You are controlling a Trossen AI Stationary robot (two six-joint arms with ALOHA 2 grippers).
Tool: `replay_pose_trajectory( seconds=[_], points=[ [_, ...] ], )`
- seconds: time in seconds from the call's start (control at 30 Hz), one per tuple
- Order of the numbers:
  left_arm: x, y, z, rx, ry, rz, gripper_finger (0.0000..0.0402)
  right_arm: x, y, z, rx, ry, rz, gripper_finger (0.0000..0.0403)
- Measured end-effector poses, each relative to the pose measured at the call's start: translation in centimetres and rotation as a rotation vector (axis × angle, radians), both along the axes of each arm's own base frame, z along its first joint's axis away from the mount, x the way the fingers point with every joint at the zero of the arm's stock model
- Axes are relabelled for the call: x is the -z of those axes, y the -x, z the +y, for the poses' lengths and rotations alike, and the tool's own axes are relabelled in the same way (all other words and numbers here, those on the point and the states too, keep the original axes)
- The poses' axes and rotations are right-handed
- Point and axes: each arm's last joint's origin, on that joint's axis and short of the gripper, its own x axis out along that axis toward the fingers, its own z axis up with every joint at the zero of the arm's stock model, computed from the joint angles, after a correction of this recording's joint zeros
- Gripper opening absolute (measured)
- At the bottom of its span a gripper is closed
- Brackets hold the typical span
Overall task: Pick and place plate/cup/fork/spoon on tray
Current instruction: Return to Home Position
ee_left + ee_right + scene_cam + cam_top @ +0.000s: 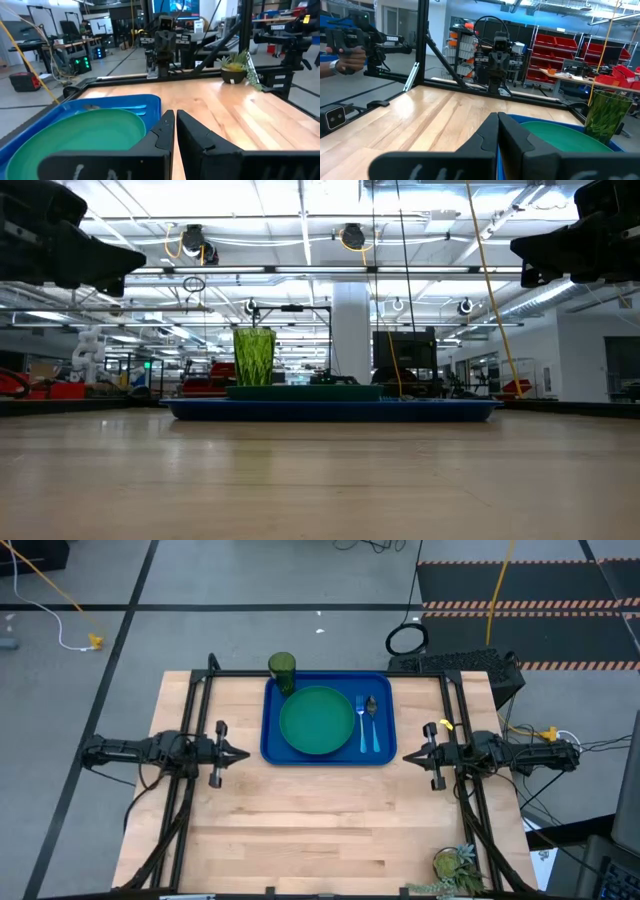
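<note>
The blue tray [272,745] lies at the table's far middle. On it rest the green plate [316,721], the dark green cup [282,670] upright at its far left corner, and the fork [361,722] and spoon [372,720] side by side along its right side. My left gripper [243,754] hovers shut just left of the tray, above the table. My right gripper [408,756] hovers shut just right of the tray. Both are empty. The plate [75,137] and the tray [150,102] show in the left wrist view, the cup [606,115] in the right wrist view.
A small potted plant [455,868] stands at the table's near right corner. Black frame rails [190,720] run along both sides of the table. A person's hand [345,57] holding a device shows in the room beyond the table.
</note>
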Motion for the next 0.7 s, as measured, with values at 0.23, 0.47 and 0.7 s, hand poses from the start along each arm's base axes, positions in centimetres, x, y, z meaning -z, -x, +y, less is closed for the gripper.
replay_pose_trajectory(
  seconds=[0.23,0.47,0.7],
  points=[
    [-0.08,-0.04,-0.05,0.016,-0.016,-0.025,0.0024,-0.03,0.00,0.00,-0.001,0.000,-0.003,0.0000],
    [0.12,-0.10,-0.13,0.042,-0.014,-0.033,0.0024,-0.06,0.00,0.01,-0.003,0.000,-0.006,0.0000],
    [0.53,-0.34,-0.07,0.026,-0.018,0.017,0.0024,-0.07,0.00,0.01,-0.003,0.000,-0.007,0.0000]
  ],
)
